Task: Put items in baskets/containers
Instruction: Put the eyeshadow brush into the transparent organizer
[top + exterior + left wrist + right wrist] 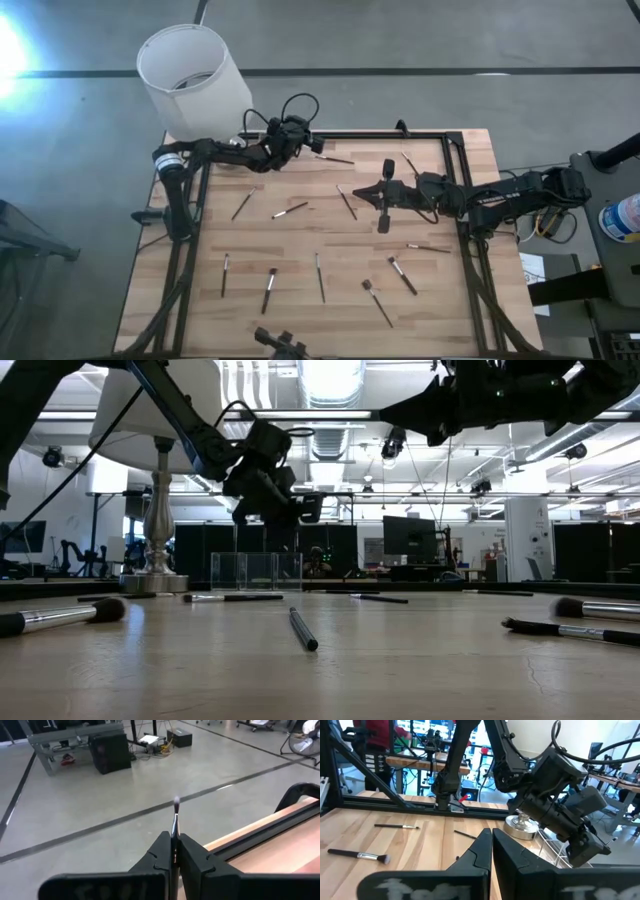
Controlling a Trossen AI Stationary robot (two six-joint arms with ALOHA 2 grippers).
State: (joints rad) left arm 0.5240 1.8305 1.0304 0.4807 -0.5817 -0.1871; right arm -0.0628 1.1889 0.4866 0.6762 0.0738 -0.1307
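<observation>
Beside the tall white lampshade point(193, 75), the left hand point(174, 851) pinches one thin makeup brush point(175, 817) above the small clear plastic holder point(250, 571). The right hand point(491, 840), closed and empty, hovers mid-tabletop point(300, 240), farther from the lampshade.

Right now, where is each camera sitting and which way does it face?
High view: overhead, facing straight down; both arms, left hand.
Low view: tabletop level, facing the clear holder; arms overhead.
Left wrist view: past its fingers, shut on a brush, toward the floor.
Right wrist view: past its shut hand, across the table.
Shared: the right wrist and high views both show the left hand.
</observation>
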